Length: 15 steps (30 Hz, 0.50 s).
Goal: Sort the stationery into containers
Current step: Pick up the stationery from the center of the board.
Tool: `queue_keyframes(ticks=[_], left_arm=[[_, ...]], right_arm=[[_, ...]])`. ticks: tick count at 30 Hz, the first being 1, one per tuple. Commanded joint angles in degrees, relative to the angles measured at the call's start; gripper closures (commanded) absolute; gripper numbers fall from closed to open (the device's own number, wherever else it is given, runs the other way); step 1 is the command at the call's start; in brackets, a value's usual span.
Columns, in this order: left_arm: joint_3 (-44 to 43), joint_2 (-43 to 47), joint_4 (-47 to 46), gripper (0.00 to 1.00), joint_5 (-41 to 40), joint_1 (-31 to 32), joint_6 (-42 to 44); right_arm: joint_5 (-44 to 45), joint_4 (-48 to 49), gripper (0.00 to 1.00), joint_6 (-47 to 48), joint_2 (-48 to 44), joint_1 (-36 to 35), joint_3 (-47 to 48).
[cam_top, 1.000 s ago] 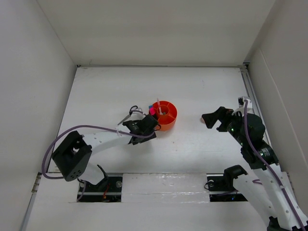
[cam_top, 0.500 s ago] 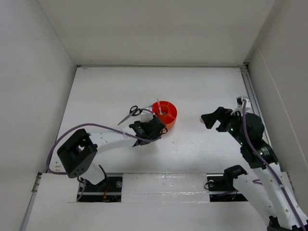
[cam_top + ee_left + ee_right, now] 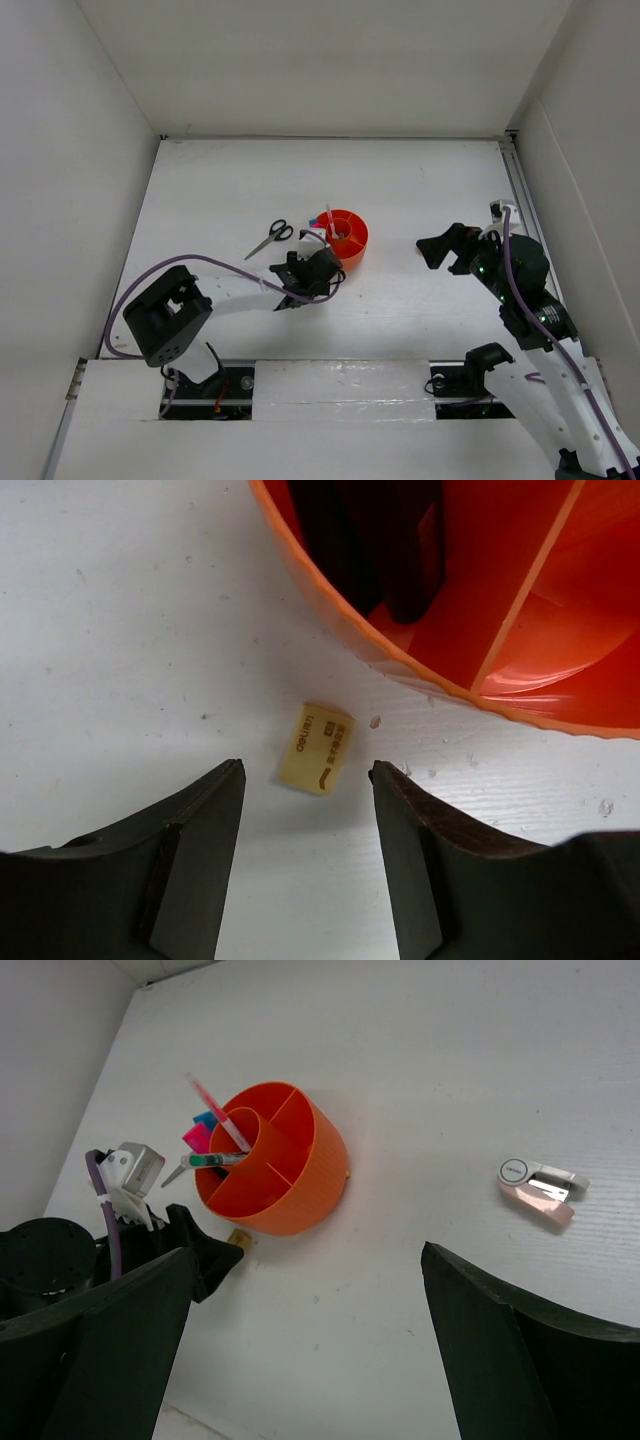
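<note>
The left gripper hangs low over the table with its jaws about half apart and nothing between them yet; the tan eraser lies flat just ahead of the fingertips, turned at a slant to them. Because the eraser is small and thin, a closing pinch could catch only a corner and spin it away, or pass over it if the fingers are not low enough. Just beyond it rises the wall of the orange organizer, and the finger on that side has little room, so a reach forward risks nudging the organizer and shifting everything in it. Lifting the eraser over the rim could also knock the pink pen leaning out of the central cup. Farther off, the right gripper stands wide open and empty, while the scissors and the stapler lie unsorted on the table.
</note>
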<state>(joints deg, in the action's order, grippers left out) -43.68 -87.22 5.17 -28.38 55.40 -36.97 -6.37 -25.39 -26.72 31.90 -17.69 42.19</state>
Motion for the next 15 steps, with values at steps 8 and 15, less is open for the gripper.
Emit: queue_keyframes(ticks=[8, 15], left_arm=[[-2.55, -6.73, -2.01, 0.54, 0.08, 0.06, 3.05], [-2.46, -6.92, -0.78, 0.69, 0.87, 0.06, 1.65]], right_arm=[[-1.54, 1.92, 0.0, 0.97, -0.17, 0.12, 1.75], [-1.54, 1.92, 0.0, 1.5, -0.17, 0.12, 1.75]])
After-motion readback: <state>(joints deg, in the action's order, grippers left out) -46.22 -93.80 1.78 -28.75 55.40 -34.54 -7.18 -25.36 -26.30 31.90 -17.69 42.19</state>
